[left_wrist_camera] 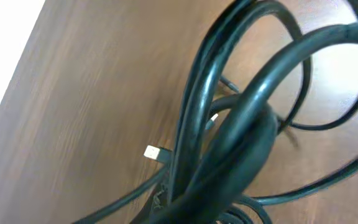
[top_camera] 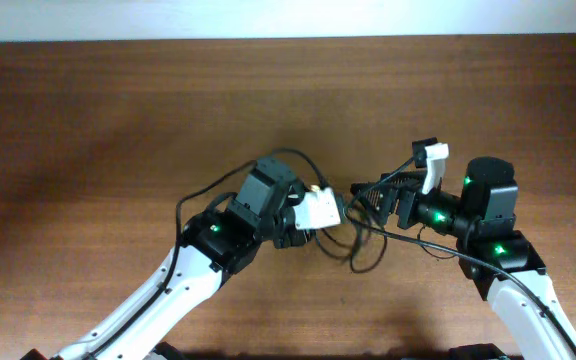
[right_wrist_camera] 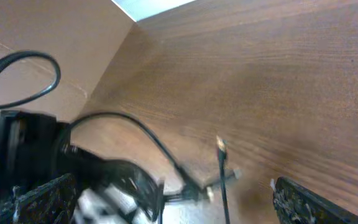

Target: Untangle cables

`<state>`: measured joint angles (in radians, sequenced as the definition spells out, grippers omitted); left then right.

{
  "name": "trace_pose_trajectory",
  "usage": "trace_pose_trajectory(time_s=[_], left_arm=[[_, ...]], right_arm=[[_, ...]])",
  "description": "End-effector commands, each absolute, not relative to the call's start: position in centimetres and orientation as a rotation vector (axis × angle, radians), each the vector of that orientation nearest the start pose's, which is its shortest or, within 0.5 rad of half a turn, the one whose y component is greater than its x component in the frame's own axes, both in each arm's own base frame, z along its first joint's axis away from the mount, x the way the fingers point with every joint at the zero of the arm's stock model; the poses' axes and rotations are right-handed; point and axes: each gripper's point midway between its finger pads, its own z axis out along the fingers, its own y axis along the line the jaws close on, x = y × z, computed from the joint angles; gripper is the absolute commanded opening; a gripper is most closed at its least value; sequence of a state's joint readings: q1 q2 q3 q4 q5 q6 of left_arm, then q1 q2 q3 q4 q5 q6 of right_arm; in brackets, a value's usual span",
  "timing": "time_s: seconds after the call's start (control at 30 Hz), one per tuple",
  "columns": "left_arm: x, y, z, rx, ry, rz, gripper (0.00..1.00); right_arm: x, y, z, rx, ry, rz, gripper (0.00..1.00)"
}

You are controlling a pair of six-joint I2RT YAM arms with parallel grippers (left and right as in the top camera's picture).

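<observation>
The cables (top_camera: 360, 245) are thin black cords, looped in the air above the wooden table, held up by my left gripper. My left gripper (top_camera: 340, 212) is at the table's middle. In the left wrist view the cable bundle (left_wrist_camera: 241, 124) hangs right in front of the camera and hides the fingers, so the gripper appears shut on it. A metal plug end (left_wrist_camera: 153, 152) dangles below. My right gripper (top_camera: 364, 195) faces the left one and is open. In the right wrist view its fingers (right_wrist_camera: 173, 190) are spread wide around a thin cord with a metal tip (right_wrist_camera: 221, 168).
The brown wooden table (top_camera: 118, 120) stretches left and back to a pale wall edge. A thicker black wire (top_camera: 218, 185) loops off the left arm. A white part (top_camera: 433, 160) sticks up on the right arm.
</observation>
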<state>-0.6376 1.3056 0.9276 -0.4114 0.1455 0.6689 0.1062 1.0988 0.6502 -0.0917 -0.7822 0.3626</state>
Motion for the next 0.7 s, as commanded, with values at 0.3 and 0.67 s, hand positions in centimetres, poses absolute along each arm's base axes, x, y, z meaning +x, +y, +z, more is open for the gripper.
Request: trace_pose_trajectory(time_s=[0.3, 0.67], left_arm=[[32.0, -19.4, 16.5, 0.463, 2.299, -0.166, 0.00], [29.5, -24.1, 16.9, 0.050, 2.415, -0.646, 0.00]], right_arm=[[29.2, 15.6, 19.1, -0.213, 2.160, 1.148, 0.99], [29.7, 14.6, 17.8, -0.137, 2.215, 1.057, 0.99]])
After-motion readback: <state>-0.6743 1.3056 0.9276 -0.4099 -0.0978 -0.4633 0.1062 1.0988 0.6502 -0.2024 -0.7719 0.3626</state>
